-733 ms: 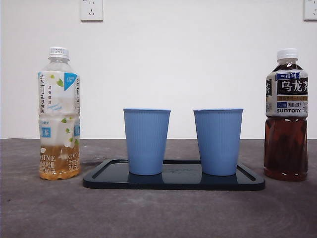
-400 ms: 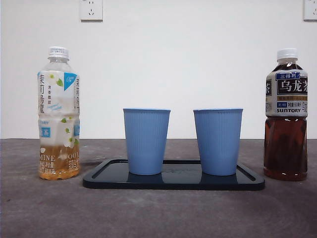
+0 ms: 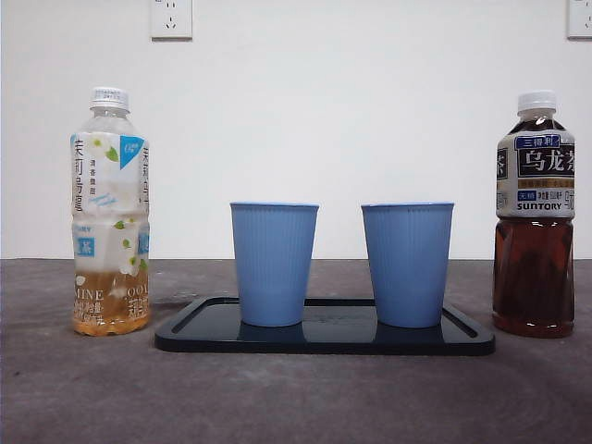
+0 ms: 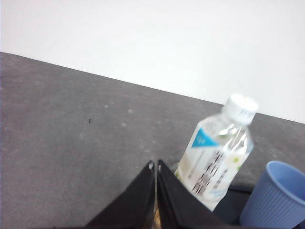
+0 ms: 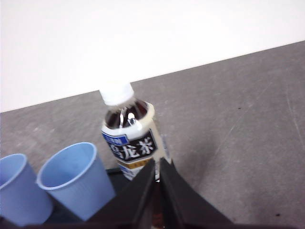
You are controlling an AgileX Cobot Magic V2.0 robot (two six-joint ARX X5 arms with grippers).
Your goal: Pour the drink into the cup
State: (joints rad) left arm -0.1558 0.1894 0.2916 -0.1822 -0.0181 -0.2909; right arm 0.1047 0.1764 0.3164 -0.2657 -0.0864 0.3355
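Nothing moved, oolong bottle (image 5: 131,138) beyond right gripper (image 5: 156,167) fingers (image 5: 143,183)

We see our right gripper (image 5: 156,167) with its 2 black jaws closed together. Just past it stands a dark tea bottle (image 5: 131,138) with a white cap (image 5: 116,92). Beside the bottle are 2 blue cups (image 5: 76,180) on the black tray.

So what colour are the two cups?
Both cups are light blue with ribbed sides, seen best in the front view.
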